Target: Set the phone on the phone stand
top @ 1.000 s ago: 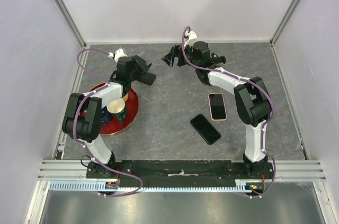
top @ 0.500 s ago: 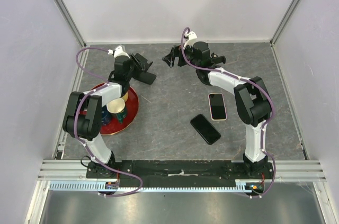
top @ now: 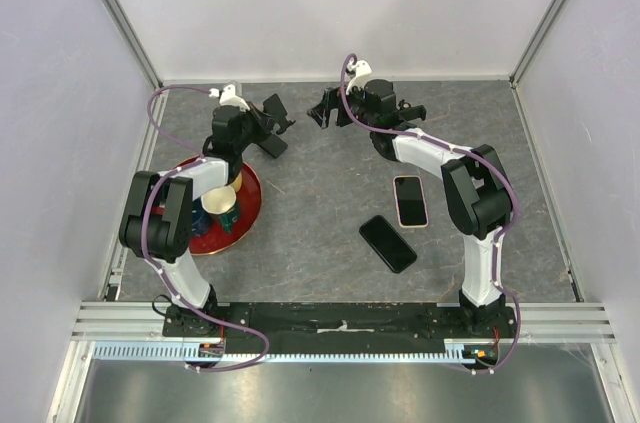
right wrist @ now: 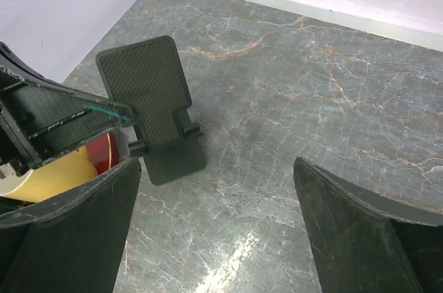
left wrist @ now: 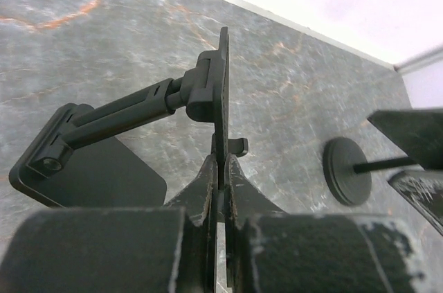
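Fingers (left wrist: 199, 185) of left arm tight on stand (left wrist: 138, 109)

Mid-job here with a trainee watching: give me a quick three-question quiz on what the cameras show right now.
1. Which is on the stand: the black phone, the pale-rimmed phone, or neither?
2. True or false: the right gripper is shut.
3. The left gripper is closed on: A the stand; B a phone; C nothing.

Key
1. Neither; both lie flat on the table.
2. False; its fingers stand wide apart with nothing between them.
3. A; it pinches the edge of the stand's back plate.
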Controlling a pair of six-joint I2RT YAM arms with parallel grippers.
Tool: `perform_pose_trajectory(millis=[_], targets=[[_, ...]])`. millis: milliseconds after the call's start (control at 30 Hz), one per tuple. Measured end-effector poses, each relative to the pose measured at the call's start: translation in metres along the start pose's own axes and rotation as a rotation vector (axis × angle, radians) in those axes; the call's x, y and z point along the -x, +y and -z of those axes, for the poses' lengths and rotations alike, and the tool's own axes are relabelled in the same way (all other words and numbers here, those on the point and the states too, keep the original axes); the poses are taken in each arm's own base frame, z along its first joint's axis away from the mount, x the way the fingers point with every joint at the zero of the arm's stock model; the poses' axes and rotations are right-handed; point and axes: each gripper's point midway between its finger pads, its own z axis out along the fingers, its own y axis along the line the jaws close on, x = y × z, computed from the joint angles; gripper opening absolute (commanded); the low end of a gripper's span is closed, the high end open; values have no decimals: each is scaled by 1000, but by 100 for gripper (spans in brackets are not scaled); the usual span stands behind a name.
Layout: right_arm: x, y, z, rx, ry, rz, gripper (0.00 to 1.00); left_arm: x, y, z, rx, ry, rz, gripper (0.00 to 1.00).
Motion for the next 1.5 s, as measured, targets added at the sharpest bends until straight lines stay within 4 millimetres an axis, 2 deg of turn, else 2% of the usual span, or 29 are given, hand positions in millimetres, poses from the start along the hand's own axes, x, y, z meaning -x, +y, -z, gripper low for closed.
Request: perform_pose_trajectory(millis=[133,333,467,667,833,933,1100,1167,1200,1267,1300,1400,1500], targets=[[-1,-2,0,-4,5,20,98,-15,-20,3,-150,62,-21,2],[-9,-1,2,14,36,66,98,-47,-53,11,-393,215,-29,2],[-14,1,3,31,59,82,98,-54,-64,11,-470,291,-58,2],[-22,8,5,74,94,75,98,-57,-62,13,-494,343,-121,2],[-27,12,7,101,120,67,98,-58,-57,0,-503,366,-128,2],[-29,13,8,102,127,64,98,-63,-46,-7,-475,390,-113,2],[-31,13,7,103,133,60,98,-62,-41,-9,-460,409,-109,2],[-30,12,5,104,133,58,98,-62,-41,-9,-457,412,-112,11],[-31,12,4,105,135,57,98,-62,-41,-9,-457,414,-111,27],[-31,11,-1,106,139,55,95,-61,-39,-9,-453,415,-113,42],[-30,11,-5,104,142,50,95,-62,-36,-8,-441,420,-112,55],[-26,8,-18,93,148,26,98,-74,-22,-2,-396,456,-89,68],[-25,6,-25,60,154,-6,98,-84,-10,14,-353,482,-67,69]])
